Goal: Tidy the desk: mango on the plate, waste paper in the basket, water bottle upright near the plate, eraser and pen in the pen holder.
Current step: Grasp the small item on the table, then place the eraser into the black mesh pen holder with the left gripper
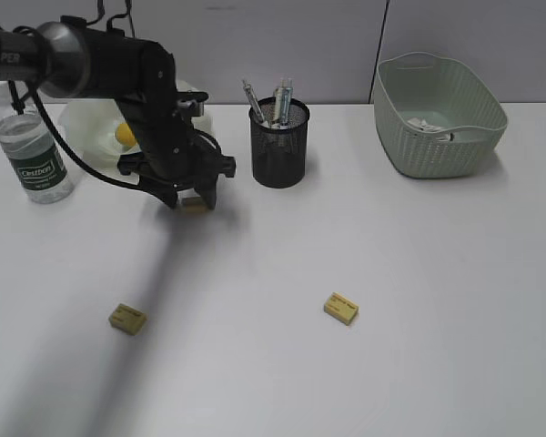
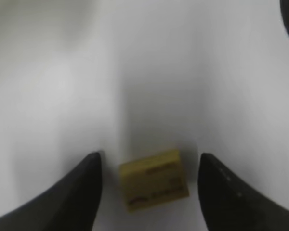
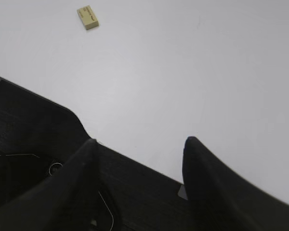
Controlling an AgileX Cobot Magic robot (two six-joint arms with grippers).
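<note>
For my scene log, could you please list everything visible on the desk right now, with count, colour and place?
Erasers: three, yellow; one between the left gripper's fingers beside the pen holder, one front left, one front centre.
Pen holder: one, black mesh; back centre, pens standing in it.
Basket: one, sage green; back right, white paper inside.
Water bottle: one, clear, dark green label; upright, back left.
Plate: one, pale, partly hidden behind the left arm.
Mango: one, yellow; on the plate.
Desk: one, white.
Left gripper: black, open, straddling an eraser.
Right gripper: black, open, empty, over the desk's edge.
</note>
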